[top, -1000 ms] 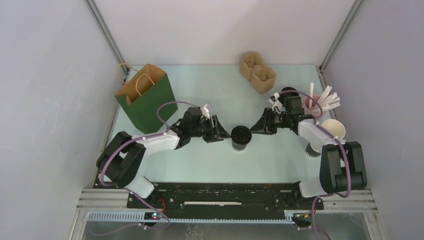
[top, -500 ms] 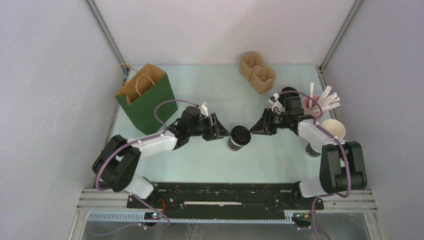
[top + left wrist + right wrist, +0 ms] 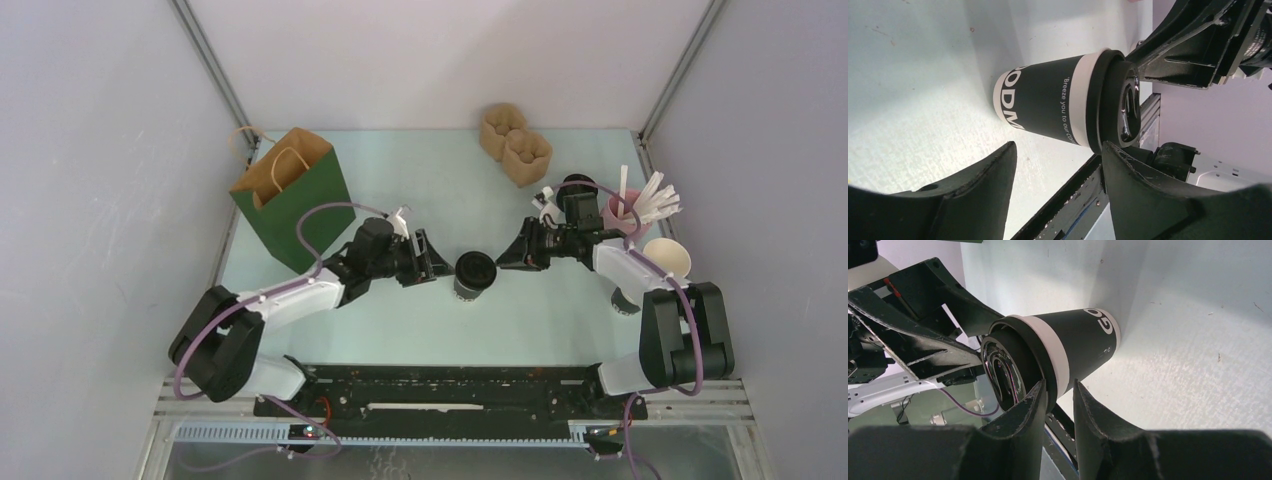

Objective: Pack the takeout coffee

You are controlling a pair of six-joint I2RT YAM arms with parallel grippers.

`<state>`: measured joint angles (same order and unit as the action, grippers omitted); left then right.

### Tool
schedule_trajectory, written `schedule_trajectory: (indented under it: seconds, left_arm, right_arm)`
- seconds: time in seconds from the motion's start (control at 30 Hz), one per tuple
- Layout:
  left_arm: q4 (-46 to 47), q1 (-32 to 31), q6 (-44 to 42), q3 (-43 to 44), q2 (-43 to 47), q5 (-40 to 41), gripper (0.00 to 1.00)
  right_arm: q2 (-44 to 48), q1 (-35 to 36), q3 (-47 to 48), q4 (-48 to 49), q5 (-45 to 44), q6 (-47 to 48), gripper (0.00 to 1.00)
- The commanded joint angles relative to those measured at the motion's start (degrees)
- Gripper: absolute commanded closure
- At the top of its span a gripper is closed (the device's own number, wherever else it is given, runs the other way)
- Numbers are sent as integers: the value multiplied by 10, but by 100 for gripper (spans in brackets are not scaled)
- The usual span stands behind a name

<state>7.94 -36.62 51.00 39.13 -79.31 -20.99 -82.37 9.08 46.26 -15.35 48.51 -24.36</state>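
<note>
Left wrist view: lidded black-and-white paper coffee cup read "Breeze you to our". Left gripper stood spread, empty; right gripper touched the side of its lid.

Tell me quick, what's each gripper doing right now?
Left gripper: open, holding nothing.
Right gripper: slightly open, touching the cup's lid.
</note>
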Motion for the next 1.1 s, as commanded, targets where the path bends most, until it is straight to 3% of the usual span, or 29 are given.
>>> schedule_trajectory:
  seconds: [0.0,0.17,0.37,0.6,0.93,1.07]
  left_arm:
    - [17,-2,-4,-1,10,-14,31]
    - [29,-2,4,11,-9,-19,29]
    - [41,0,18,18,-36,-19,38]
    - [35,1,15,16,-33,-12,33]
    - [-4,9,0,-9,-57,15,47]
    - [-4,9,-4,-26,-54,22,49]
  right_arm:
    - [9,7,18,-9,-16,5,66]
    - [7,12,18,-7,-16,4,66]
    - [8,12,18,-4,-15,3,66]
    - [4,17,18,2,-13,1,65]
    - [-25,40,13,31,-8,-21,66]
    - [-43,38,-13,84,23,-52,82]
